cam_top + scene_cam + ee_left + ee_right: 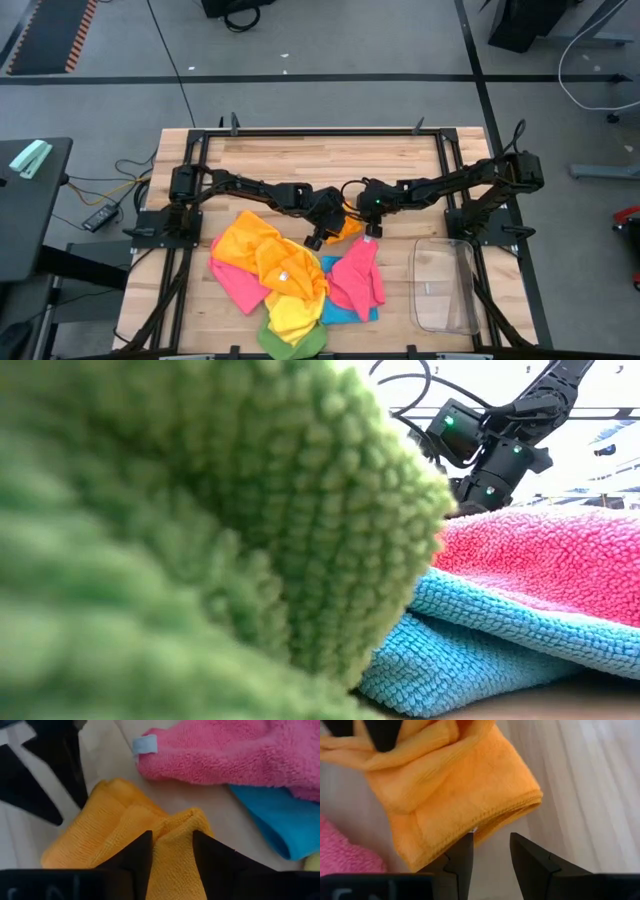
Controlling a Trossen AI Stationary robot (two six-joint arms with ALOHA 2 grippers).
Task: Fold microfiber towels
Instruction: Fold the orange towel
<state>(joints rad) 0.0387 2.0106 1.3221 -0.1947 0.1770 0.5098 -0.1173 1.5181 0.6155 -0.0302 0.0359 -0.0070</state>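
Wooden table point(300, 160), seen from above, contents listed left to right.

Left arm: reaches from the table's left side toward the centre. Left gripper point(322, 236) sits low over a small folded orange towel point(348, 228) near the table's middle. In its wrist view the two dark fingers point(135, 857) straddle a raised fold of that towel, cloth between them; whether they are pressing it cannot be told.

Towel pile: in front of the arms, toward the near edge. A large crumpled orange towel point(255, 250) lies at its left, over a pink towel point(238, 285). A yellow towel point(292, 312) and a green towel point(295, 343) lie at the near edge; the green one fills most of the low view point(180, 530). A blue towel point(340, 308) lies under a second pink towel point(357, 275), which bears a small pale tag in the left wrist view.

Right arm: reaches from the table's right side toward the centre. Right gripper point(370, 228) is just beside the small folded orange towel, opposite the left gripper. Its fingers point(462, 857) stand apart with bare table between them; the towel's hemmed edge lies just beyond the tips, touching or nearly touching one of them, not grasped.

Clear plastic bin point(445, 285): at the right, near the front edge, apart from the pile.
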